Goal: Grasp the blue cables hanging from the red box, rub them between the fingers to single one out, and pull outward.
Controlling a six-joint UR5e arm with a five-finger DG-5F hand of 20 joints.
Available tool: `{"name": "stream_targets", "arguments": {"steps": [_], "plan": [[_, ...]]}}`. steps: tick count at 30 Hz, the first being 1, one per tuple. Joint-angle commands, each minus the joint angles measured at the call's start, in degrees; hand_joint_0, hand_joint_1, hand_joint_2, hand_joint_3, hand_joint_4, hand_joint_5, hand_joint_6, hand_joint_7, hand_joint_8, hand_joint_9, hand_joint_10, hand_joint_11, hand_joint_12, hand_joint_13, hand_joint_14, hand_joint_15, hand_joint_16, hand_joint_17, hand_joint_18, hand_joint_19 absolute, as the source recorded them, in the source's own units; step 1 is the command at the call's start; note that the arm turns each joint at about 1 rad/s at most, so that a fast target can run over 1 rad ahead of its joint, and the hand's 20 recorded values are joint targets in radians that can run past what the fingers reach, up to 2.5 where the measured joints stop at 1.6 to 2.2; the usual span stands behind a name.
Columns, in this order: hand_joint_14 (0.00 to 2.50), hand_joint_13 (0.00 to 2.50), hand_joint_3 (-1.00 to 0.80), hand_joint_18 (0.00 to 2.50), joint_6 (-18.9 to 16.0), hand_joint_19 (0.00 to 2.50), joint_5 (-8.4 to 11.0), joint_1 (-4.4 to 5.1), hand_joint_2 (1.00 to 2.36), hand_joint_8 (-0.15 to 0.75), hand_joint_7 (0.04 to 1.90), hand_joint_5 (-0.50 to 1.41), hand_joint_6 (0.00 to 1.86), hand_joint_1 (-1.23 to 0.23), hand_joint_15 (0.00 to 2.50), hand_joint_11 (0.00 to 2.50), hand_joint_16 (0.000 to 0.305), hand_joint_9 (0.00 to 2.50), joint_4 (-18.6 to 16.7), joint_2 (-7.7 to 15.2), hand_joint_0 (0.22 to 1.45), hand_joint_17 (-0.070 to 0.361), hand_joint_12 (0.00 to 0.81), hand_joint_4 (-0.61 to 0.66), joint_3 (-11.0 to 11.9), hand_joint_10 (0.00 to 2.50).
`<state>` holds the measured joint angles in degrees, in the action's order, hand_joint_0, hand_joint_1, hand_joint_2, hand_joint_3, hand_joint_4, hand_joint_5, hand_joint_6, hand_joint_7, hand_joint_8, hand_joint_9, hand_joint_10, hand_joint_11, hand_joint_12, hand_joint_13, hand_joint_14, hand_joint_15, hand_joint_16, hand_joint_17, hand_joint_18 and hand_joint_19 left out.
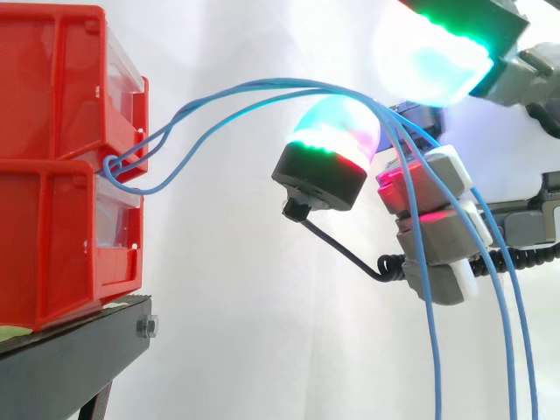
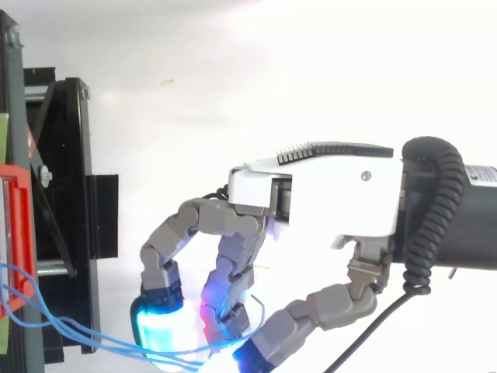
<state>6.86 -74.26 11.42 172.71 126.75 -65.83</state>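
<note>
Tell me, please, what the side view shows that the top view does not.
Side view's own: the fronts of the two stacked red bins on the black stand, and the blue cables leaving the gap between the bins, arching across and hanging down past the fingers. Top view's own: the white palm of the hand and how its fingers curl in toward the thumb. Shared: the cables running from the bins into the hand, caught between its glowing pads.
</note>
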Motion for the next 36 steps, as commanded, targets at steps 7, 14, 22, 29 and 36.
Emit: {"name": "stream_targets", "arguments": {"steps": [7,14,22,29,36], "plan": [[0.02,1.29,-0.46,1.11,0.0,0.72,0.16,0.0,1.0,0.403,1.06,-0.08,0.91,-0.71,0.76,0.81,0.051,1.37,0.0,0.07,0.59,0.115,0.396,0.13,0.0,0.02],[0.02,1.3,-0.29,1.14,0.0,0.69,0.16,0.0,1.01,0.416,1.09,-0.08,0.92,-0.85,0.75,0.83,0.053,1.36,0.0,-0.01,0.64,0.118,0.404,0.15,0.0,0.02],[0.02,1.27,-0.33,1.08,0.0,0.71,-0.01,0.0,1.01,0.378,1.19,-0.1,0.94,-0.99,0.78,0.86,0.049,1.28,0.09,-0.01,0.83,0.111,0.394,0.04,0.0,0.02],[0.02,1.23,-0.5,1.06,0.0,0.69,0.16,0.35,1.0,0.354,1.16,-0.11,0.96,-1.0,0.78,0.85,0.048,1.23,0.35,-0.01,0.86,0.108,0.38,-0.06,0.0,0.02],[0.02,1.22,-0.5,1.08,-0.7,0.65,0.25,0.62,1.0,0.352,1.03,-0.11,0.96,-1.03,0.77,0.85,0.048,1.22,0.53,-0.01,0.76,0.109,0.38,0.04,0.0,0.02]]}}
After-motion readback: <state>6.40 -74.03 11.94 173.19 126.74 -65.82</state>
